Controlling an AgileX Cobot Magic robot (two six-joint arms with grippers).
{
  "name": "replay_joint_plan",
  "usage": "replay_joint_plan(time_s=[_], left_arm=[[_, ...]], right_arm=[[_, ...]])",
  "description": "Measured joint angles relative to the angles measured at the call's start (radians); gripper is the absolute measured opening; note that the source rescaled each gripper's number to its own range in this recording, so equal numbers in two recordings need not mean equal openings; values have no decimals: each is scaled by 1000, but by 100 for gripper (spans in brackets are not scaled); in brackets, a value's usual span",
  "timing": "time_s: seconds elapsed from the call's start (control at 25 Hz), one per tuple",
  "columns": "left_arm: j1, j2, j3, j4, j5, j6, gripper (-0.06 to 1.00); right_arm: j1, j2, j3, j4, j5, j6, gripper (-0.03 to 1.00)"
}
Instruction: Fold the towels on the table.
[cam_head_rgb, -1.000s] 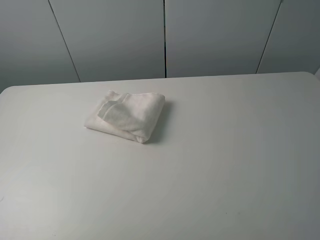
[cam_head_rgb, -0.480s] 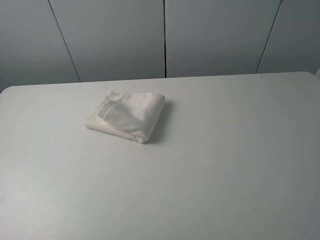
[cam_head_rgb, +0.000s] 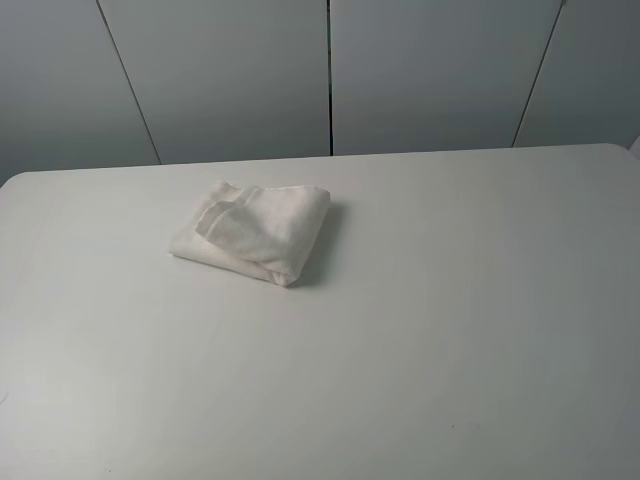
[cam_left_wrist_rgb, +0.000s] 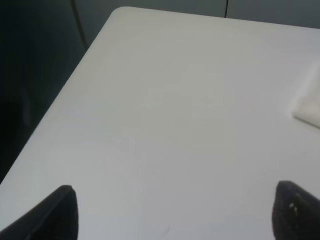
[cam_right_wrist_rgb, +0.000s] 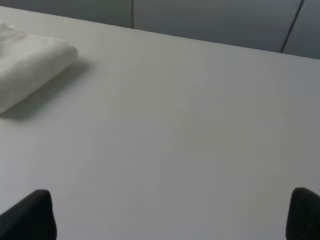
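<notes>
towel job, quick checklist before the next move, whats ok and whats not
1. Towel folded into a compact bundle: ok.
2. Towel fully on the table, away from its edges: ok.
3. Left end effector open, holding nothing: ok.
4. Right end effector open, holding nothing: ok.
5. Both end effectors apart from the towel: ok.
6. Fold edges neatly aligned: cannot tell.

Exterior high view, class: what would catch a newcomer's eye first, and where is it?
The eye lands on the white towel, lying as a folded bundle toward the far left of the plain white table, alone on it. In the wrist views the left tool and right tool stand wide open above bare tabletop, apart from the towel.
</notes>
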Motion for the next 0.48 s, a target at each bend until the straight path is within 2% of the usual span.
replay_joint_plan(time_s=[0.48], left_arm=[[-33,0,0,-7,0,0,100]], right_arm=[[-29,0,0,-16,0,14,100]])
